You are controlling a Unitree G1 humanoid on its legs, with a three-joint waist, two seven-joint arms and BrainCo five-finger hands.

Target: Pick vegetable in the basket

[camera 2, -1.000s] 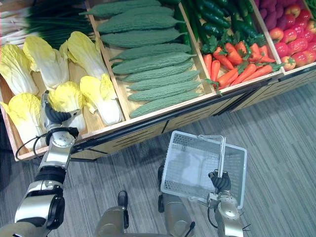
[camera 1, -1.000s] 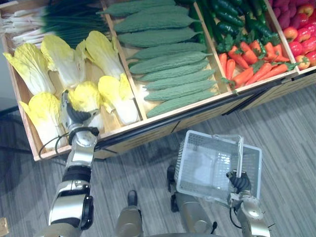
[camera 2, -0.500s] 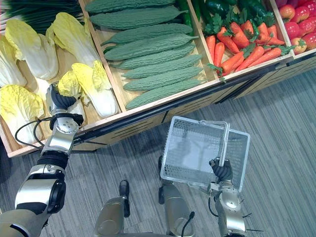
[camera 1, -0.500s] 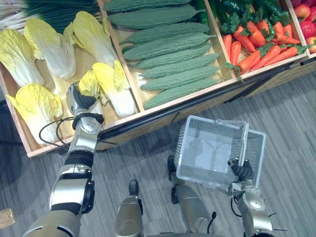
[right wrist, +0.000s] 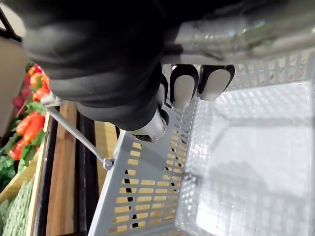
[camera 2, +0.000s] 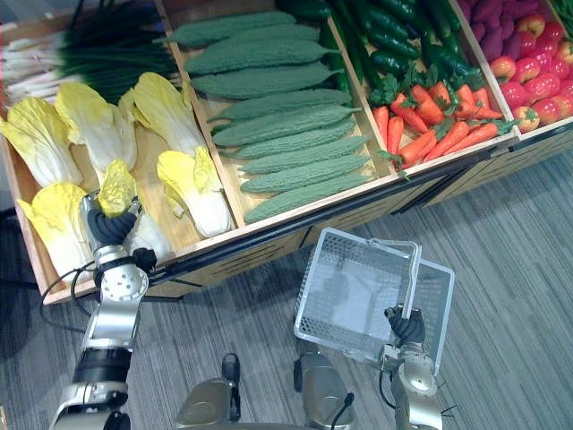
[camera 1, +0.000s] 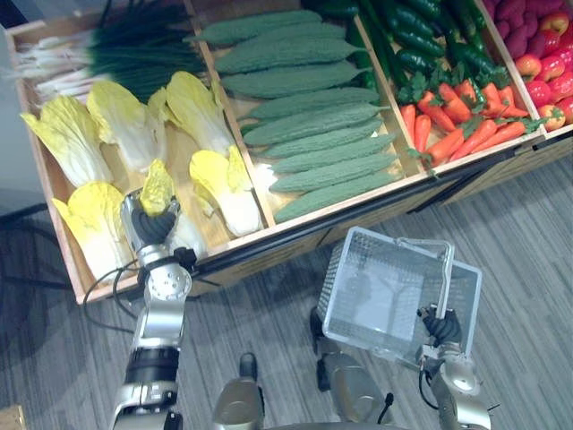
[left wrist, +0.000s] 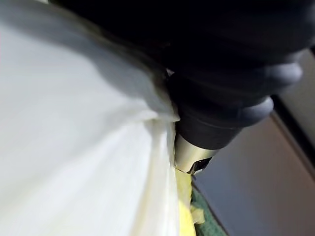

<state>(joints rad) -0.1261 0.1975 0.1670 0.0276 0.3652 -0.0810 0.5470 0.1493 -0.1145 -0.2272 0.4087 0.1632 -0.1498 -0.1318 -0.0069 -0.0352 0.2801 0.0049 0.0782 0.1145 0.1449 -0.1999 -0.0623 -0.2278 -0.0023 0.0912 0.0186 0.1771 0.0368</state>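
Observation:
A napa cabbage (camera 1: 158,186) with yellow leaves and a white stem stands up from the front of the left compartment. My left hand (camera 1: 152,226) is shut on its lower part, and the left wrist view has the white stem (left wrist: 74,147) pressed against the hand (left wrist: 231,98). Low over the floor before the stand hangs a pale grey plastic basket (camera 1: 338,285), empty and tilted. My right hand (camera 1: 440,327) is shut on its wire handle (camera 1: 445,278), fingers (right wrist: 183,84) curled at the basket's rim (right wrist: 147,187).
The wooden stand (camera 1: 295,235) holds more napa cabbages (camera 1: 215,175), spring onions (camera 1: 107,49), bitter gourds (camera 1: 313,116), dark cucumbers (camera 1: 421,40), carrots (camera 1: 457,116) and red fruit (camera 1: 546,76) in compartments. Grey plank floor (camera 1: 519,233) lies in front.
My left hand's fingers have curled round the napa cabbage and raised it upright near the front edge. The view has shifted. The right hand keeps the basket in place.

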